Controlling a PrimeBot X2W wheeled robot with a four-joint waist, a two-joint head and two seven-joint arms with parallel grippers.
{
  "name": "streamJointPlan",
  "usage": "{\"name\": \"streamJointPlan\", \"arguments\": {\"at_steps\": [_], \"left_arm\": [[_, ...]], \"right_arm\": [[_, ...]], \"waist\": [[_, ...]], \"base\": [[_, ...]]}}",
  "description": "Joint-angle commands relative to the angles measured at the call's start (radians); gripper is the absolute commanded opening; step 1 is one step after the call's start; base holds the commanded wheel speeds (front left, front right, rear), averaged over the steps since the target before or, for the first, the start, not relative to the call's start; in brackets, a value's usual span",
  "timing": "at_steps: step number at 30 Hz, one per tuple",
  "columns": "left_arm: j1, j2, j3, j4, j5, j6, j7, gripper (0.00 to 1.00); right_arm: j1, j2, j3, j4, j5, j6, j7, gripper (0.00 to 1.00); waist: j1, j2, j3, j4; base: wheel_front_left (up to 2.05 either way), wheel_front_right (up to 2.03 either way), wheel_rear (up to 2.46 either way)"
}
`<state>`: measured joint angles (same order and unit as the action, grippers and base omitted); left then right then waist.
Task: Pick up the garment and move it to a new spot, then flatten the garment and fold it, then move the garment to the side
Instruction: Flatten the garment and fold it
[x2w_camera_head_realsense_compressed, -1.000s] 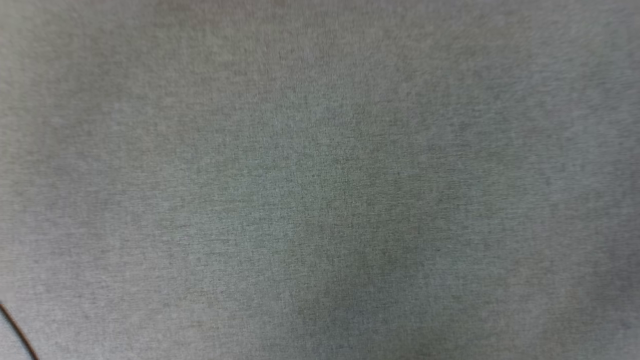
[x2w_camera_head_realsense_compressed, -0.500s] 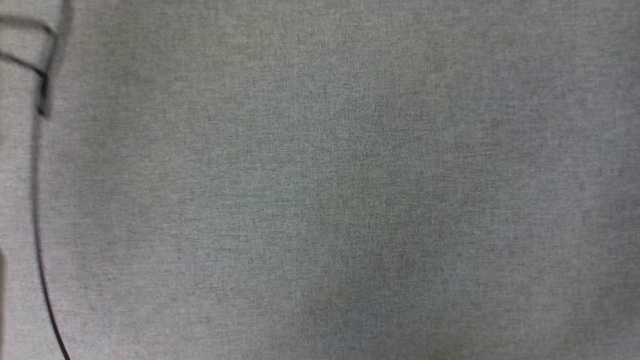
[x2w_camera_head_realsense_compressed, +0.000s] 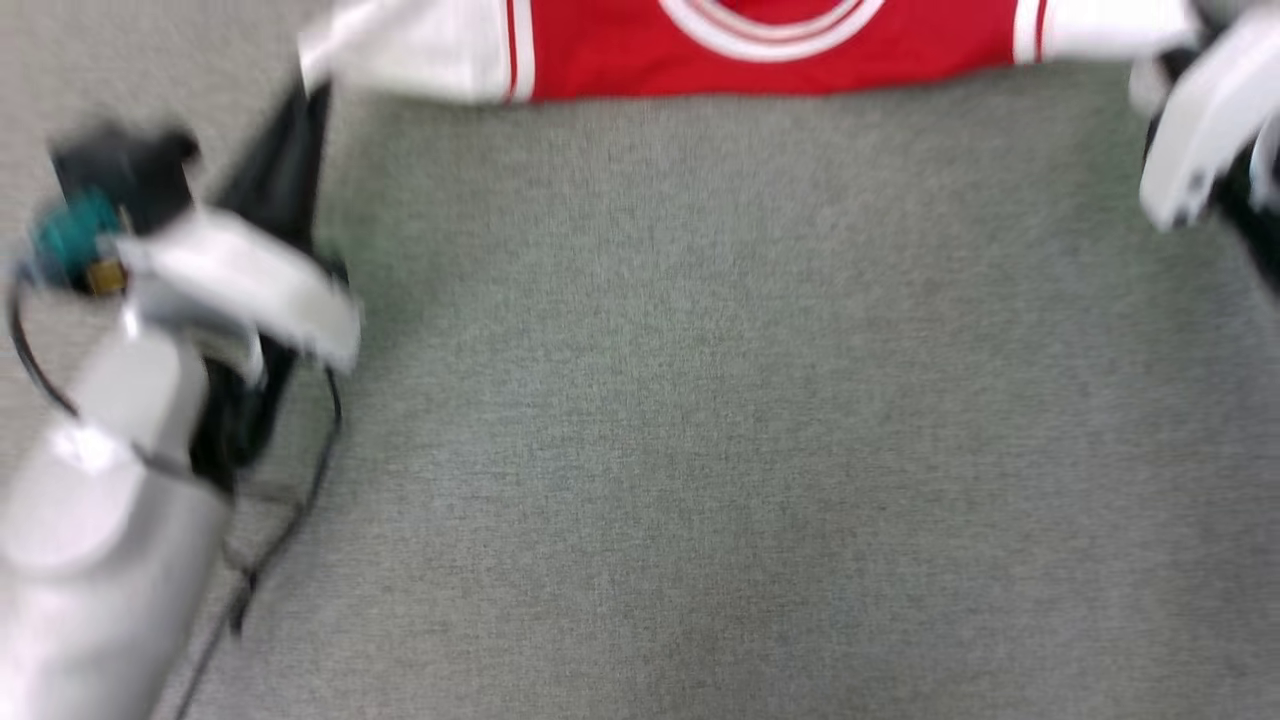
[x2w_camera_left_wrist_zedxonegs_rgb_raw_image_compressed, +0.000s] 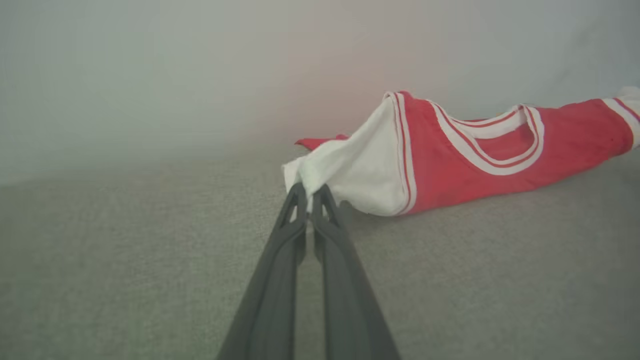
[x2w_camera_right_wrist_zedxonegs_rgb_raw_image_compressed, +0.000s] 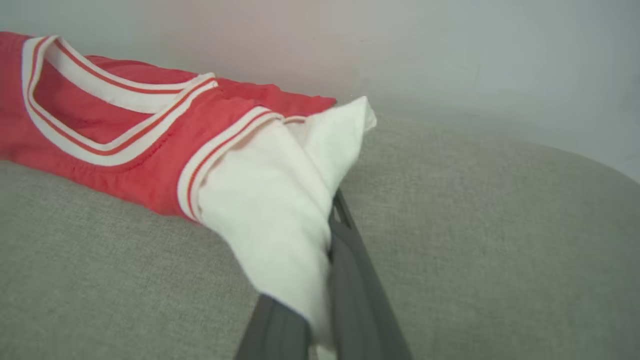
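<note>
Red garment (x2w_camera_head_realsense_compressed: 760, 50), unseen in the head view a moment earlier, is now stretched near the far edge of the grey cloth surface (x2w_camera_head_realsense_compressed: 700, 420), its white sleeves pinched by left gripper (x2w_camera_left_wrist_zedxonegs_rgb_raw_image_compressed: 310, 197) and right gripper (x2w_camera_right_wrist_zedxonegs_rgb_raw_image_compressed: 337, 215); flattening is judged underway.

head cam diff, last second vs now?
Whole head view shifted, so the camera moved: the red jersey shirt with white sleeves, left arm and right arm came into it. Left pincer and right pincer are shut on its sleeves. Grey woven surface unchanged.
</note>
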<state>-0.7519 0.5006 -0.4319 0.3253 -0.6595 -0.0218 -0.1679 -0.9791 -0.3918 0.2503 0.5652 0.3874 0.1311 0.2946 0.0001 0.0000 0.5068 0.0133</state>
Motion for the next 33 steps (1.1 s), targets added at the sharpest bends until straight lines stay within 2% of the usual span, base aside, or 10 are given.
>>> {"name": "streamJointPlan", "arguments": {"at_steps": [1,7,15,33], "left_arm": [[0.075,0.011,-0.003,-0.018,-0.014,0.010,-0.003,0.00],[0.313,0.047,-0.033,-0.075,-0.043,0.030,0.018,0.00],[0.544,0.080,-0.065,-0.179,-0.079,0.077,0.057,0.00],[0.895,0.155,-0.067,-0.370,-0.173,0.165,0.097,0.00]], "right_arm": [[0.072,-0.025,0.012,-0.030,0.026,-0.001,0.006,0.00],[0.307,-0.103,0.021,-0.143,0.102,-0.001,0.036,0.00],[0.592,-0.141,-0.032,-0.264,0.163,-0.001,0.075,0.00],[1.032,-0.151,-0.153,-0.474,0.270,-0.001,0.206,0.00]], "waist": [[-0.0001,0.0000,-0.068,-0.003],[-0.0001,0.0000,-0.171,-0.004],[-0.0001,0.0000,-0.281,0.000],[-0.0001,0.0000,-0.437,-0.025]], "base": [[0.00,0.00,0.00],[0.00,0.00,0.00],[0.00,0.00,0.00],[0.00,0.00,0.00]]}}
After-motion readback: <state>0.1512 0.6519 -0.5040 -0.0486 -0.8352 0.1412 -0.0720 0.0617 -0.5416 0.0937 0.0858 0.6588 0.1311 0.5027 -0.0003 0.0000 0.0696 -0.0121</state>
